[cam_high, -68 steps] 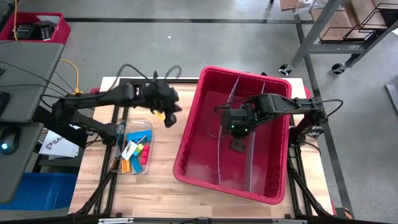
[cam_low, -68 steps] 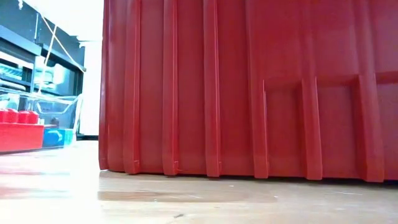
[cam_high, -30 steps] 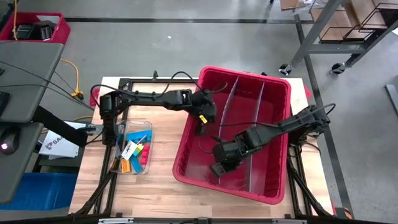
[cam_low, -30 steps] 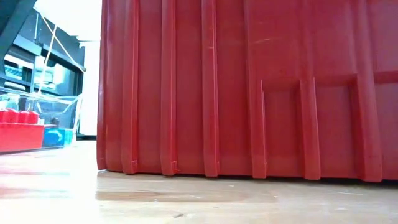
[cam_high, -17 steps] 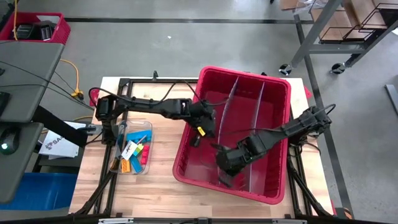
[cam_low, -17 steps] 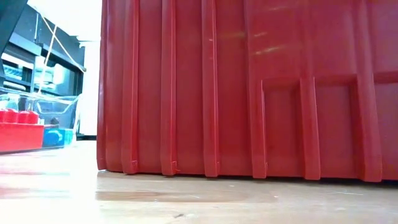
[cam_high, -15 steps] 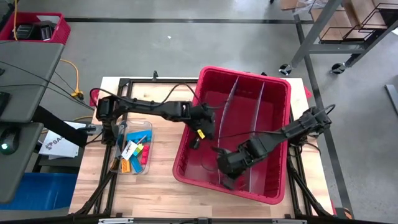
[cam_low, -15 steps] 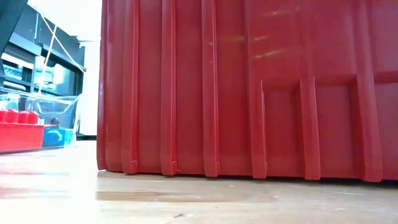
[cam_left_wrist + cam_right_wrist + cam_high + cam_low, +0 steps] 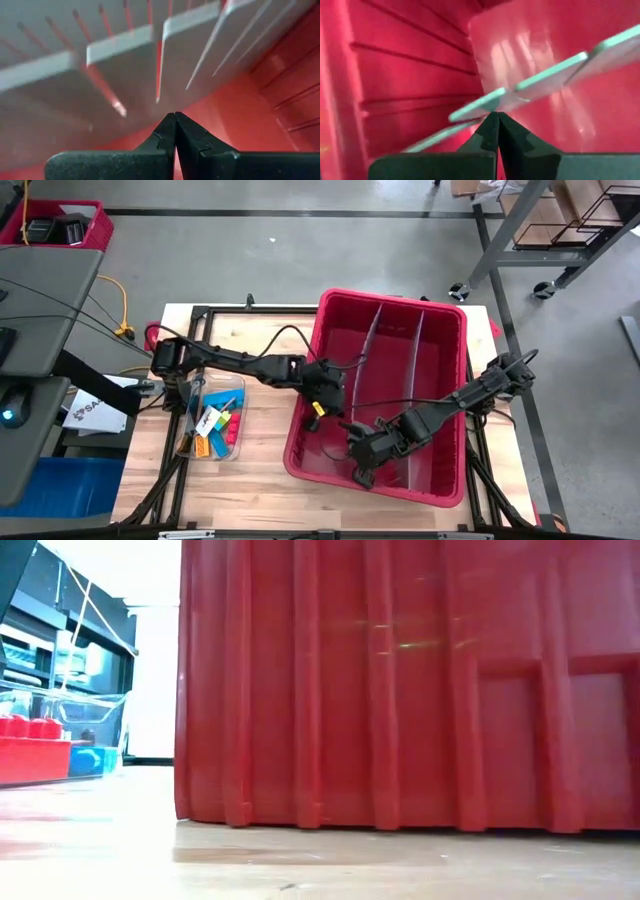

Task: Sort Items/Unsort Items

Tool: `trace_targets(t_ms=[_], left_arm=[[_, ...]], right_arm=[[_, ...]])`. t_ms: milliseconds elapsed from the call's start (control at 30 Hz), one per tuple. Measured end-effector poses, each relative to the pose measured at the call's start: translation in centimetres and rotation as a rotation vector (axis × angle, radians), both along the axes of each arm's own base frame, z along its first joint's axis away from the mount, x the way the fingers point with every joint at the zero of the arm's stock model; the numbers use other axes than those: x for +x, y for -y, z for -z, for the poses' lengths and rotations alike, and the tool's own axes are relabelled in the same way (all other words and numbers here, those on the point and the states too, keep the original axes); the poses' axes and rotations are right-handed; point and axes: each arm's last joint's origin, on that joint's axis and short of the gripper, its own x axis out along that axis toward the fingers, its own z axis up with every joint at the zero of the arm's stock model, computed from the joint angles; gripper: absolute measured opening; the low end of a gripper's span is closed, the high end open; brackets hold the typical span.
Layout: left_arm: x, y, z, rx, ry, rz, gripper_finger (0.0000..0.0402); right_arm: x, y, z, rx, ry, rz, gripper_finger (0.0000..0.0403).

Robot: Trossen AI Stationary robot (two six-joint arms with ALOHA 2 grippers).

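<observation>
I have both arms reaching down into the large red plastic bin (image 9: 440, 330), into its biggest compartment, on the side nearest the small tray. The left gripper (image 9: 320, 412) sits by the bin's left wall, its two dark fingers (image 9: 175, 131) pressed together with nothing between them. The right gripper (image 9: 362, 470) is down near the front wall of the same compartment, its fingers (image 9: 494, 126) also pressed flat together and carrying nothing.

The pale translucent divider panels (image 9: 125, 60) cross what each wrist camera sees, so I judge both tools are partway down in the bin, beside the first divider. I see no loose piece in that compartment.

The items (image 9: 213, 422), a cluster of orange, blue, yellow, red and green blocky pieces, all lie in the small clear plastic tray (image 9: 238, 385) on the wooden table (image 9: 260, 495), just left of the bin and well apart from both grippers. With empty, closed fingers inside the bin and every visible piece outside it, I read this as positioning rather than carrying. The low camera shows the bin's ribbed outer wall and, at left, the tray with red and blue pieces.
</observation>
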Motion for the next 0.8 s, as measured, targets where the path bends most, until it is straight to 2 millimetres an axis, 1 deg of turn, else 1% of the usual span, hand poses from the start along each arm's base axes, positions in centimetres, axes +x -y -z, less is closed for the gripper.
trace_targets(t_ms=[100, 333, 467, 600, 700, 800], left_arm=[[0.2, 0.3, 0.2, -0.028, 0.003, 0.029, 0.0000], [0.4, 0.8, 0.3, -0.062, 0.011, 0.015, 0.0000], [0.6, 0.8, 1.0, -0.073, -0.008, 0.008, 0.0000], [1.0, 0.9, 2.4, -0.105, -0.035, 0.040, 0.0000], [1.3, 1.1, 2.8, -0.109, -0.022, 0.045, 0.0000], [1.7, 1.2, 2.8, -0.127, 0.008, 0.032, 0.0000]], right_arm=[[0.0, -0.1, 0.0, 0.022, -0.010, -0.038, 0.0000], [0.0, -0.3, -0.1, 0.042, -0.004, -0.049, 0.0000], [0.3, -0.4, -0.2, 0.063, 0.025, -0.047, 0.0000], [0.1, -0.5, -0.2, 0.081, -0.002, -0.058, 0.0000], [0.1, -0.6, -0.2, 0.089, -0.003, -0.060, 0.0000], [0.1, -0.5, -0.2, 0.086, -0.002, -0.061, 0.0000]])
